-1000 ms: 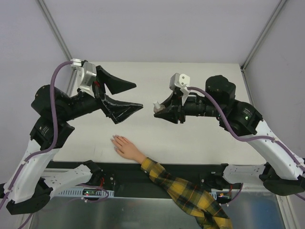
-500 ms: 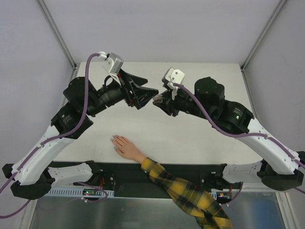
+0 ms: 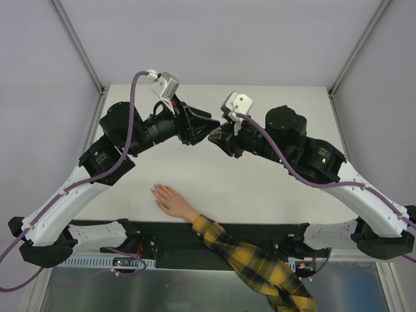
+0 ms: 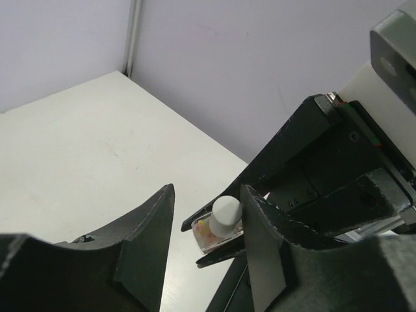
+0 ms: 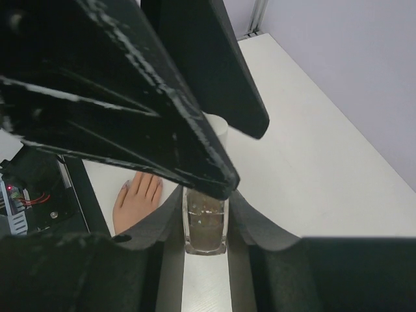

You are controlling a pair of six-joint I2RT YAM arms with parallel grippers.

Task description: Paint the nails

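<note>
My right gripper point(image 5: 205, 209) is shut on a small clear nail polish bottle point(image 5: 205, 224), held above the table's middle. In the left wrist view the bottle's white cap point(image 4: 225, 216) sticks out between my left gripper's point(image 4: 208, 195) jaws. The cap rests against the right-hand finger point(image 4: 263, 240), with a gap to the other finger, so these jaws stand partly open. From above, the left gripper point(image 3: 205, 127) meets the right gripper point(image 3: 217, 137) tip to tip. The mannequin hand point(image 3: 173, 201) lies flat near the front edge, its plaid sleeve point(image 3: 253, 260) trailing off the table. The nails point(image 3: 156, 190) point left.
The white table point(image 3: 273, 188) is bounded by a metal frame post at the back left point(image 3: 78, 45) and at the back right point(image 3: 361, 45). Both arm bases and wiring sit along the near edge point(image 3: 130, 260).
My left arm swung right, up to the right gripper. Its jaws narrowed from wide open to sit around the bottle's cap. The right gripper shifted slightly toward the back of the table, keeping hold of the bottle.
</note>
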